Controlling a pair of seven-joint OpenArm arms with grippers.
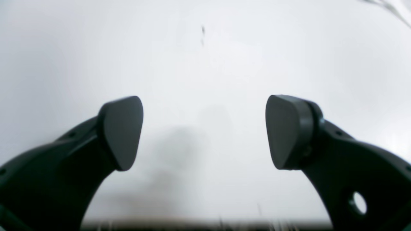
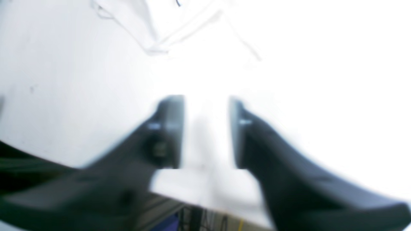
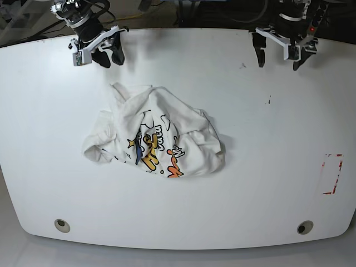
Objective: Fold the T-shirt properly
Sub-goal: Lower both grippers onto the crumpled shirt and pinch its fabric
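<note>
Here's the left gripper (image 1: 204, 132) up close: matte black, curved arms ending in flat, rounded teardrop pads (image 1: 122, 131), small screw holes dotted along them and one round through-hole low on the right arm. Over to the right gripper (image 2: 206, 131), blurred, dark with slab-faced fingers. From the base view, both carry white brackets over black bodies, black cables trailing behind.
</note>
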